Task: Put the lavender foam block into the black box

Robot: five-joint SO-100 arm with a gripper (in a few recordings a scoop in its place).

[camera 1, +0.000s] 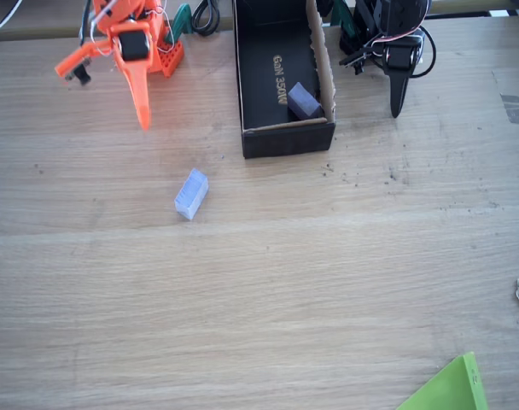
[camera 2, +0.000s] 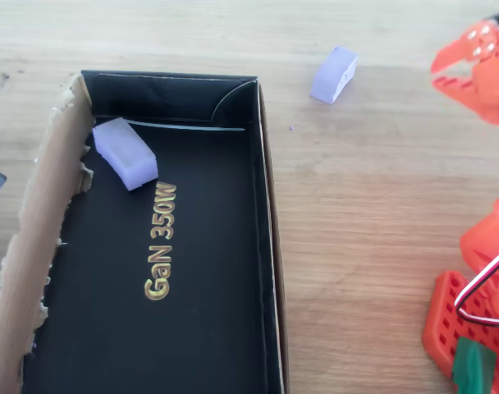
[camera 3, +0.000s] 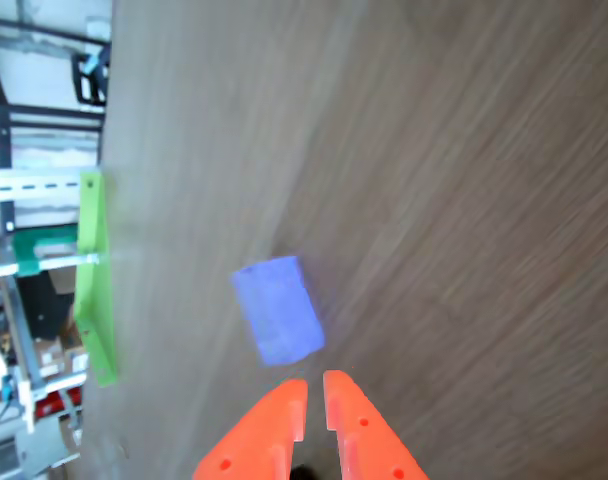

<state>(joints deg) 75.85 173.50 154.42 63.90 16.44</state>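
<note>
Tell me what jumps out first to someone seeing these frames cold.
The bright orange gripper at the top left of the overhead view, fingers nearly closed and holding nothing. Then the lavender foam block lying alone on bare wood in front of it. To its right, the black box with gold lettering already has a darker purple block in its near corner by the torn brown wall.

The orange arm sits folded at the top left of the overhead view. Its gripper points downward, fingertips nearly touching.
</note>
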